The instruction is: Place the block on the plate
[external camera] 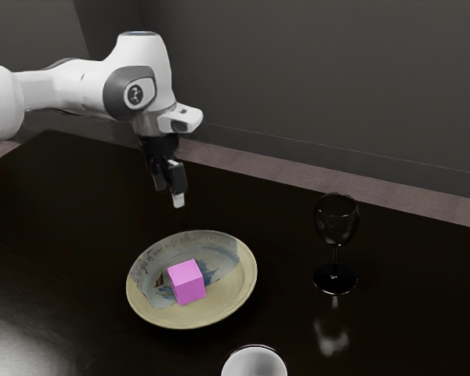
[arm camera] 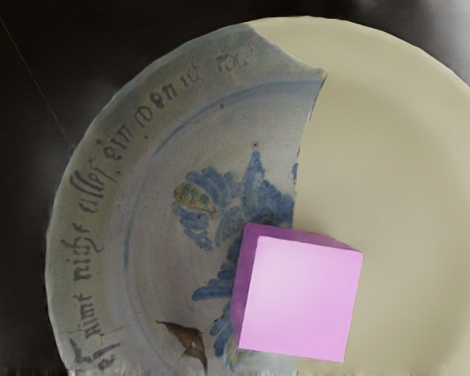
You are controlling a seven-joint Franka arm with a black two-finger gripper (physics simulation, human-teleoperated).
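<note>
The block [external camera: 188,283] sits on the plate [external camera: 233,300], inside the rim and clear of its edge, so the placing looks done. The gripper [external camera: 169,196] is open, its fingers parted and holding nothing, above the table [external camera: 70,227] and apart from the block. Only backing off would seem to remain. Straight up looks the roomiest way; the wine glass [external camera: 334,277] and a white round thing [external camera: 254,364] stand beyond the rim.

Dim overall, pale glare on the table [external camera: 23,341], shading on the block [external camera: 188,283], light perhaps overhead
</note>
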